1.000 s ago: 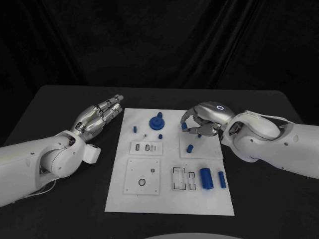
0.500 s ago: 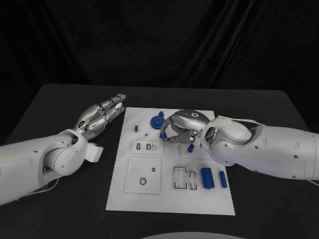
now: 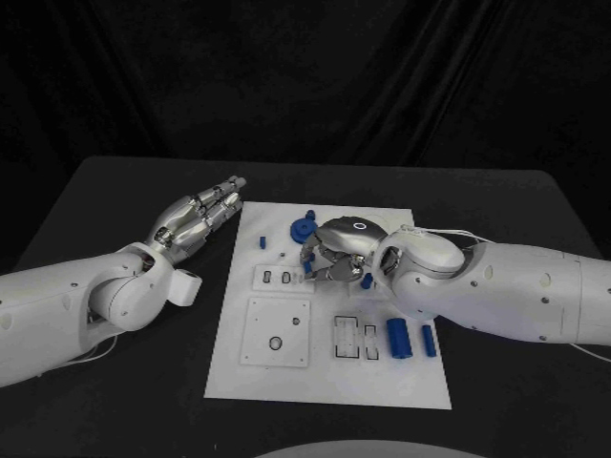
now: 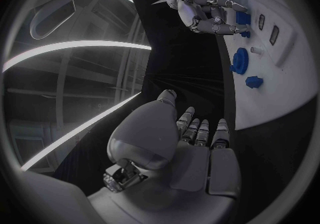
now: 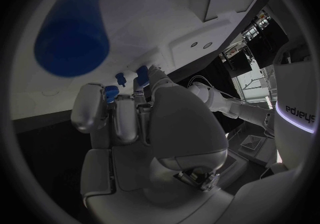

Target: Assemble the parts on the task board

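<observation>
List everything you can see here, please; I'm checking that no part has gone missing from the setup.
Table: one, black, under everything.
Task board: one, white plate, middle of the table.
Gear-shaped part: one, blue, far end of the board.
Small peg: one, blue, far left of the board.
Cylinders: two, blue, side by side at the near right of the board.
Small part: one, blue, at the right hand's fingertips; whether it is gripped is unclear.
Left hand: silver, fingers straight, holding nothing, beside the board's left edge.
Right hand: silver, fingers curled down over the board's middle.
</observation>
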